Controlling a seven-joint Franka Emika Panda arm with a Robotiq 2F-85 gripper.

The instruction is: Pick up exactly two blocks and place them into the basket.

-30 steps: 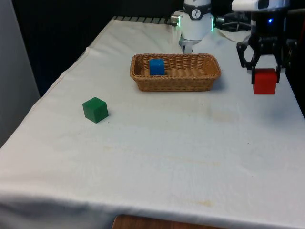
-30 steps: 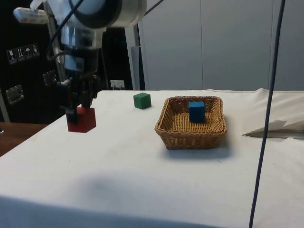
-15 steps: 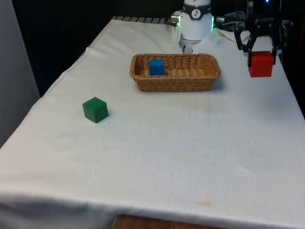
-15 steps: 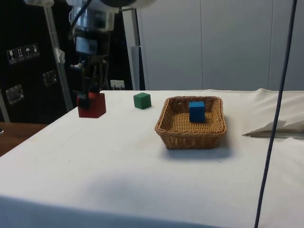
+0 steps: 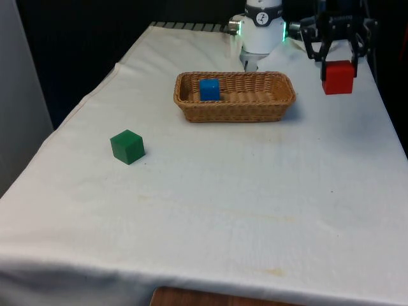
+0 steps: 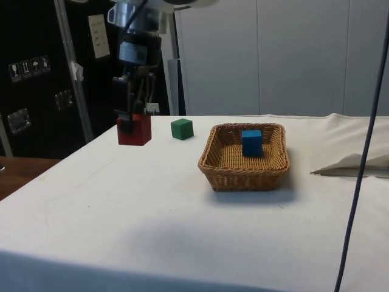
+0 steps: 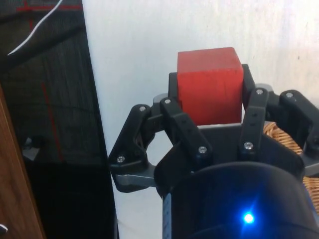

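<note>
Red cube-shaped block [image 5: 337,77] is clamped between black gripper [image 5: 336,58] fingers, raised above table. Woven wicker basket [image 5: 234,111], with blue cube block [image 5: 209,89] inside, lies off to side of fingers. Block should be carried over rim, then released low, gently.
</note>
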